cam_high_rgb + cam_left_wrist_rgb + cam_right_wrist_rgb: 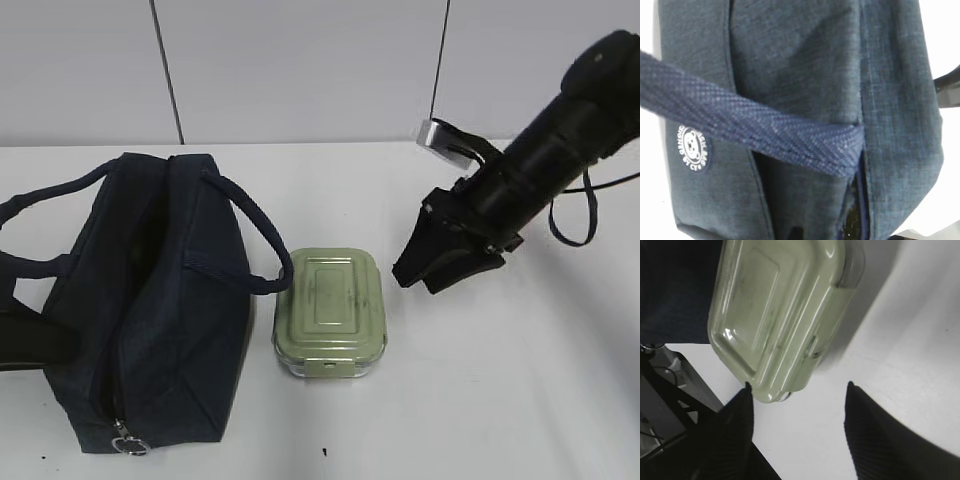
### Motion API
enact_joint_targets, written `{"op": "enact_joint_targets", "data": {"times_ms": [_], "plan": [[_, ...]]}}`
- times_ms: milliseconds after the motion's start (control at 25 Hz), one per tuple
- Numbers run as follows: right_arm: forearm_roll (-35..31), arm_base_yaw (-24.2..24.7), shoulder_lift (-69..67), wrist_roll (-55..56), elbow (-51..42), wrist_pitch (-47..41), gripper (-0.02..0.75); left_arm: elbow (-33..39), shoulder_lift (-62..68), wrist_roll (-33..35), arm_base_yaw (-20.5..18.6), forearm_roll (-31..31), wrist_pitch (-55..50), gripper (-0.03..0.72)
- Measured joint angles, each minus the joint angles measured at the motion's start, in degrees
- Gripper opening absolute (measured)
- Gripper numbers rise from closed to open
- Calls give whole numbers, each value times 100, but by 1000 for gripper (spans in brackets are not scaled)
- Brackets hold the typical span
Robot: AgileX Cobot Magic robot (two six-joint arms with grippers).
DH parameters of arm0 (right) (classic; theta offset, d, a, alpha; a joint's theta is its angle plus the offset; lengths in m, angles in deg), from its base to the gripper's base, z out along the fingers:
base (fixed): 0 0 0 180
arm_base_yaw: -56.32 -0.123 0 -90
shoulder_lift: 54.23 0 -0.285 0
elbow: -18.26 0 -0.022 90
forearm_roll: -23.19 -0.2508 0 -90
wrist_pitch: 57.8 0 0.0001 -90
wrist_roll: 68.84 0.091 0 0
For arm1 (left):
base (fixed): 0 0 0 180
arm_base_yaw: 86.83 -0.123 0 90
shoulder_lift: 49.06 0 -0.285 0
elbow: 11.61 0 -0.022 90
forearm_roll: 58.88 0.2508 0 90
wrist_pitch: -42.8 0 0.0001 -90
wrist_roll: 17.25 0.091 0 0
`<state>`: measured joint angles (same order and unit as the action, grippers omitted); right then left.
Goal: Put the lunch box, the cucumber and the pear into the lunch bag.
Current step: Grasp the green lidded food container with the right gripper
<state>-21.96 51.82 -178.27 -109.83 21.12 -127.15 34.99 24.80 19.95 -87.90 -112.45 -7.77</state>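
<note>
The only marking in view is a small round white printed badge (692,148) on the side panel of the large dark navy fabric lunch bag (805,65), seen in the left wrist view. It carries a ring of white lettering around a central figure, but the letters are too small and blurred to read.

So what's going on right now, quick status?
Right gripper jaws open, near lunch box, not touching. Left gripper partly visible, by lunch bag. Box on table beside bag. Cucumber, pear not visible.
</note>
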Motion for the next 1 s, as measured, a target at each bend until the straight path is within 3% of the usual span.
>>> {"op": "enact_joint_targets", "data": {"times_ms": [440, 1000], "plan": [[-2216, 302, 0, -2086, -1538, 160, 449, 0, 0, 0, 0, 0, -4, -13], [-2443, 302, 31, -2249, -1566, 211, 450, 0, 0, 0, 0, 0, -6, -13]]}}
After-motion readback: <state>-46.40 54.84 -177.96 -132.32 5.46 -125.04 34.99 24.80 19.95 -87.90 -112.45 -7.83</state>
